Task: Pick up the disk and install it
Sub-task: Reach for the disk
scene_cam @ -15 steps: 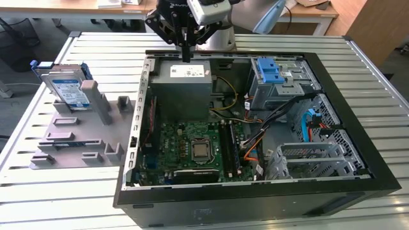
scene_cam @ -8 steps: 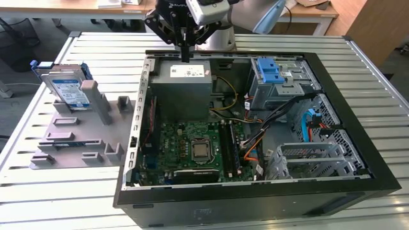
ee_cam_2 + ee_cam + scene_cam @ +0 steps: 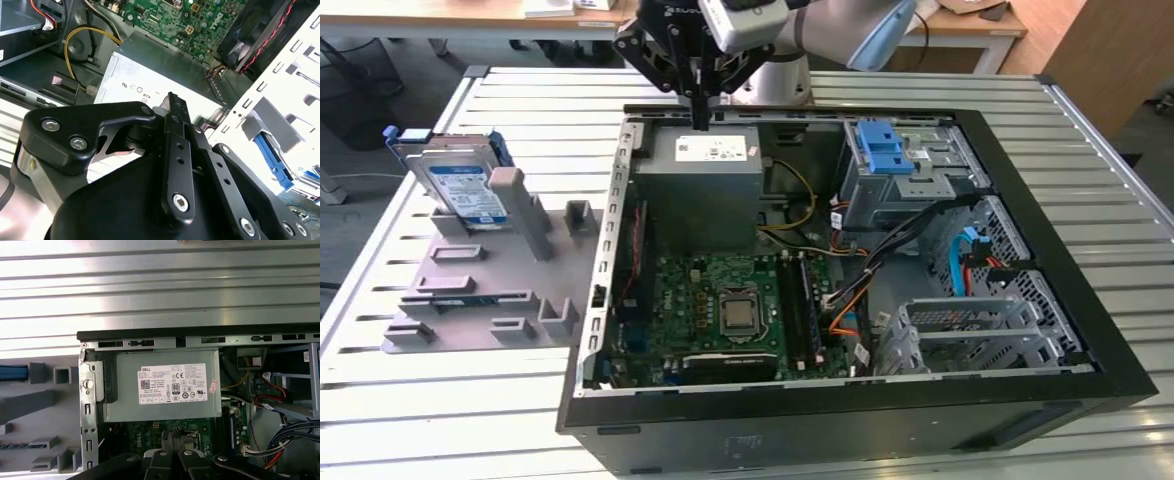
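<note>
light: bright, even | glare: table slats [image 3: 160, 310] in first wrist view | shadow: soft inside case [image 3: 854, 415]

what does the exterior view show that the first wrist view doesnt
Exterior view adds the labelled face of the disk, upright in the grey fixture beside the case, plus the blue latch and the front drive cage. First wrist view adds a red cable near the power supply. Both share the power supply, the motherboard and the shut, empty claw.
</note>
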Controlling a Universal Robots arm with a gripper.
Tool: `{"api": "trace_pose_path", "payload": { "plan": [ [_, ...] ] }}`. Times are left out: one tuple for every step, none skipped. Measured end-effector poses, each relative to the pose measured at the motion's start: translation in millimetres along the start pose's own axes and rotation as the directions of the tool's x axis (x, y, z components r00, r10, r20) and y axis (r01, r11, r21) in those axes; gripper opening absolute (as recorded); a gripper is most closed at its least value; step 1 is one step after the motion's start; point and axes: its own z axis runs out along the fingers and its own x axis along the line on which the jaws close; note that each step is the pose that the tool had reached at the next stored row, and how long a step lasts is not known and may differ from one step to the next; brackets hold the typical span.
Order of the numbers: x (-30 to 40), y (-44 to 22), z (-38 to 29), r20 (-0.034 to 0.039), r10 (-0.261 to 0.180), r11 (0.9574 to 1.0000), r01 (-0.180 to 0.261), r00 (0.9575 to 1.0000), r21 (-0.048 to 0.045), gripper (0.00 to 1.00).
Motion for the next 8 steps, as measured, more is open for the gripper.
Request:
{"api": "trace_pose_path", "payload": {
  "plan": [
    [0.7,0.0,0.0,0.0000,0.000,1.0000,0.000,1.0000,0.0000,0.11],
    [1.3,-0.1,-0.1,0.0000,0.000,1.0000,0.000,1.0000,0.0000,0.11],
    [1.9,-0.1,-0.1,0.0000,0.000,1.0000,0.000,1.0000,0.0000,0.11],
    [2.6,-0.2,-0.1,0.0000,0.000,1.0000,0.000,1.0000,0.0000,0.11],
    [3.3,-0.3,-0.1,0.0000,0.000,1.0000,0.000,1.0000,0.0000,0.11],
    [4.0,-0.3,-0.1,0.0000,0.000,1.0000,0.000,1.0000,0.0000,0.11],
    [4.7,-0.4,-0.1,0.0000,0.000,1.0000,0.000,1.0000,0.0000,0.11],
    [5.3,-0.3,-0.1,0.0000,0.000,1.0000,0.000,1.0000,0.0000,0.11]
  ]
}}
